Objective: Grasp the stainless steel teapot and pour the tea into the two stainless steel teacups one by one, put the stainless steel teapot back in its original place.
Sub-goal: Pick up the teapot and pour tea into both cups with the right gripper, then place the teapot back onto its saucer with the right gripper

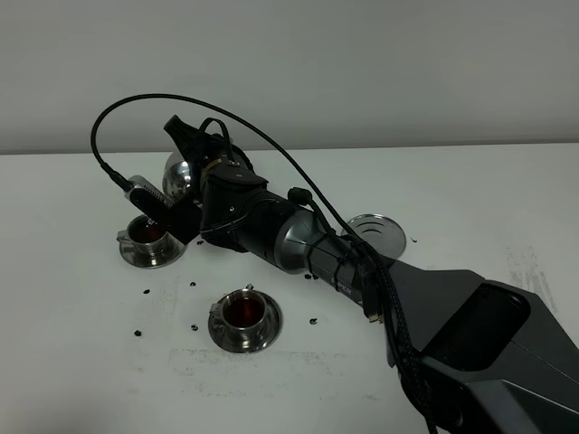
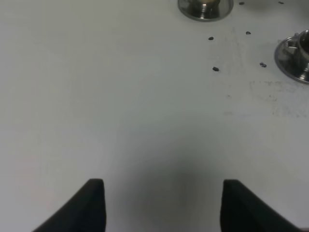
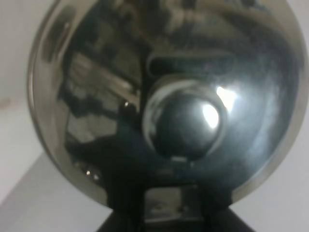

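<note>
My right gripper (image 1: pixel 194 145) reaches across to the left and is shut on the stainless steel teapot (image 1: pixel 178 174). It holds the teapot tilted above the far-left teacup (image 1: pixel 147 235), and the spout is hidden behind the wrist. The teapot's knobbed lid (image 3: pixel 186 121) fills the right wrist view. Both teacups hold dark red tea; the second teacup (image 1: pixel 244 314) stands nearer the front on its saucer. My left gripper (image 2: pixel 161 203) is open and empty above bare table, with both cups at the edge of its view (image 2: pixel 205 7) (image 2: pixel 295 54). It does not show in the exterior view.
A round steel coaster (image 1: pixel 378 233) lies bare on the white table (image 1: pixel 470 190), right of the arm. Small dark specks (image 1: pixel 146 292) are scattered around the cups. The right arm's body and cable (image 1: pixel 298 172) stretch across the table's middle.
</note>
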Robot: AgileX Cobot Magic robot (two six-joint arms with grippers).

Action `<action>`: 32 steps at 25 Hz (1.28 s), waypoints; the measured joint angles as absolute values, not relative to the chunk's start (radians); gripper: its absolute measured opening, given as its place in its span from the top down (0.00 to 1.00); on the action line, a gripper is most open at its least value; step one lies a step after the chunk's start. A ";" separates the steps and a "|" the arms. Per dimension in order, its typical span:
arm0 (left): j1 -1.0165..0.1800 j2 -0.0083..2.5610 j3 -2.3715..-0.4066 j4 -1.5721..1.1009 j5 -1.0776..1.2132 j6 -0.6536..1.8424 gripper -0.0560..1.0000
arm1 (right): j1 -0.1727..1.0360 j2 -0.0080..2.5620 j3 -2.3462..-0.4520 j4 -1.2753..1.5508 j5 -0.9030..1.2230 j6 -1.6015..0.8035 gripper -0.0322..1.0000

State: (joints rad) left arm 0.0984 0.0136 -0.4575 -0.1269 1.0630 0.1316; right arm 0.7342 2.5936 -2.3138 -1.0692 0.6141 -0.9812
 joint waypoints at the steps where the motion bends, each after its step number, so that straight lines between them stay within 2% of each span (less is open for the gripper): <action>1: 0.098 0.014 -0.457 -0.127 1.063 0.132 0.44 | 0.732 2.594 -2.314 -1.052 0.614 -0.980 0.80; 9: 0.098 0.014 -0.457 -0.127 1.063 0.132 0.44 | 0.707 2.539 -2.314 -0.935 0.664 -0.980 0.80; 24: 0.098 0.014 -0.457 -0.127 1.063 0.133 0.44 | 0.639 2.444 -2.326 -0.271 0.910 -0.983 0.80; 32: 0.098 0.014 -0.457 -0.127 1.063 0.133 0.44 | 0.588 2.440 -2.355 -0.107 1.006 -0.939 0.80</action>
State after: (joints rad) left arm 0.0984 0.0136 -0.4575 -0.1269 1.0630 0.1325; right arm 0.5877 2.4403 -2.3552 -0.1069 1.0063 -0.9394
